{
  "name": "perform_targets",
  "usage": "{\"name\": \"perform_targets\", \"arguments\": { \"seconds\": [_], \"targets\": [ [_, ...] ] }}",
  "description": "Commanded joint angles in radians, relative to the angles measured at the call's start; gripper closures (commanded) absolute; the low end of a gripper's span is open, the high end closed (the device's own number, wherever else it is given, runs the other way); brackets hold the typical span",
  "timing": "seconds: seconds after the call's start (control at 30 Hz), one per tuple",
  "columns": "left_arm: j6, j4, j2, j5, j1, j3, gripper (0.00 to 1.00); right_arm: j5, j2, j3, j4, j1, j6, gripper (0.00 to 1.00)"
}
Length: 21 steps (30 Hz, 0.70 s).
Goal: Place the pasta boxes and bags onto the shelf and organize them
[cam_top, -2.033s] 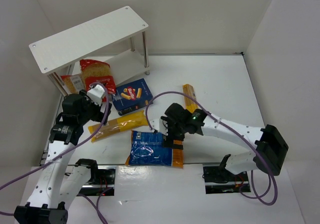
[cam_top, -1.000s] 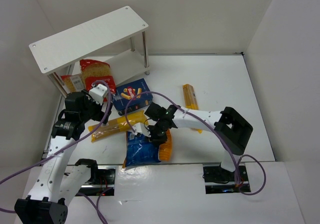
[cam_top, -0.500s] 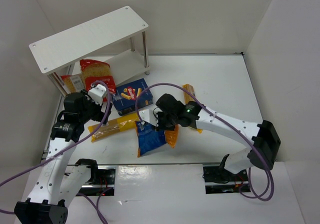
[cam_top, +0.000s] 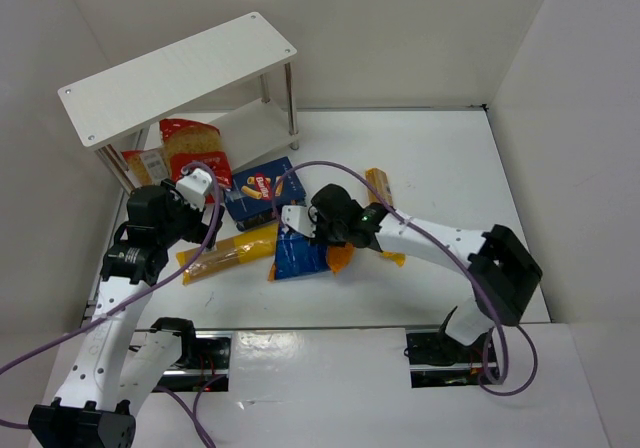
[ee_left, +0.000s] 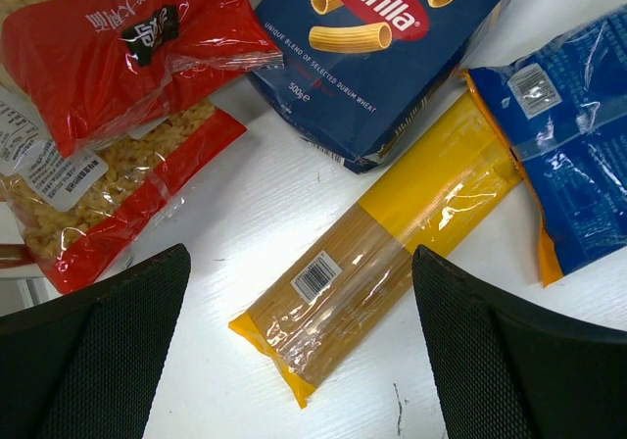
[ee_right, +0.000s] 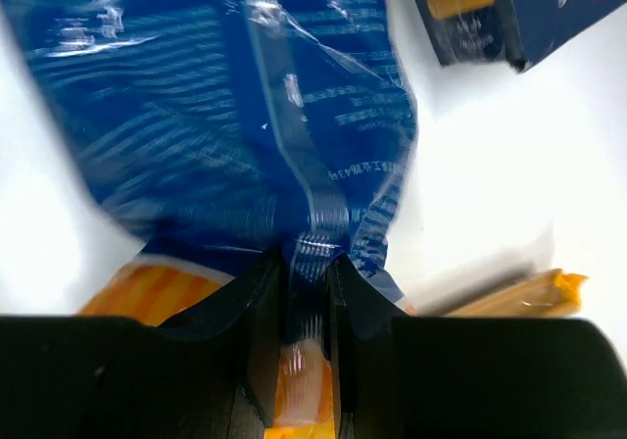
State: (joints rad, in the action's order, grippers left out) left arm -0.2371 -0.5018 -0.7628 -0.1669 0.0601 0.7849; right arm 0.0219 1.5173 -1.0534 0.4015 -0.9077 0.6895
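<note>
Presently I am clamping the right pincer (ee_right: 306, 292) on the back seam of the blue bag (cam_top: 298, 256), mid-frame, so it can lift cleanly toward the upper-left shelf (cam_top: 180, 73); the left pincer (ee_left: 299, 361) is hovering released.

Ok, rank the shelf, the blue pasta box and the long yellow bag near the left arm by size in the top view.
1. shelf, clearly largest.
2 or 3. blue pasta box and long yellow bag: too close to rank; the bag is longer, the box wider.
</note>
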Motion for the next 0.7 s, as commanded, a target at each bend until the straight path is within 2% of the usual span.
{"name": "perform_targets", "arguments": {
  "seconds": [0.0, 0.1, 0.13, 0.17, 0.2, 0.23, 0.27, 0.37, 0.53, 0.67],
  "targets": [
    [-0.014, 0.023, 0.013, -0.025, -0.006, -0.001, 0.01, -0.023, 0.085, 0.009, -0.207, 0.062, 0.01, 1.0],
    [-0.014, 0.023, 0.003, -0.025, -0.006, -0.001, 0.01, 0.008, 0.119, 0.009, -0.265, 0.082, -0.011, 1.0],
    [-0.014, 0.023, 0.003, -0.025, -0.006, -0.001, 0.01, 0.032, 0.13, 0.009, -0.282, 0.082, -0.03, 0.95],
    [-0.014, 0.023, 0.003, -0.025, -0.006, -0.001, 0.01, 0.045, 0.13, -0.005, -0.282, 0.082, -0.03, 0.81],
    [-0.014, 0.023, 0.003, -0.025, -0.006, -0.001, 0.01, 0.046, 0.13, -0.034, -0.265, 0.093, -0.044, 0.63],
    [-0.014, 0.023, 0.003, -0.025, -0.006, -0.001, 0.01, 0.03, 0.118, -0.049, -0.244, 0.107, -0.063, 0.33],
    [-0.014, 0.023, 0.003, -0.025, -0.006, -0.001, 0.01, 0.02, 0.104, -0.063, -0.192, 0.107, -0.064, 0.23],
    [-0.014, 0.023, 0.003, -0.025, -0.006, -0.001, 0.01, -0.023, 0.015, -0.083, -0.115, 0.107, -0.064, 0.03],
    [-0.014, 0.023, 0.003, -0.025, -0.006, -0.001, 0.01, -0.108, -0.194, -0.017, 0.014, 0.107, 0.001, 0.0],
    [-0.014, 0.023, 0.003, -0.025, -0.006, -0.001, 0.01, -0.117, -0.279, 0.081, 0.066, 0.107, 0.056, 0.0]
  ]
}}
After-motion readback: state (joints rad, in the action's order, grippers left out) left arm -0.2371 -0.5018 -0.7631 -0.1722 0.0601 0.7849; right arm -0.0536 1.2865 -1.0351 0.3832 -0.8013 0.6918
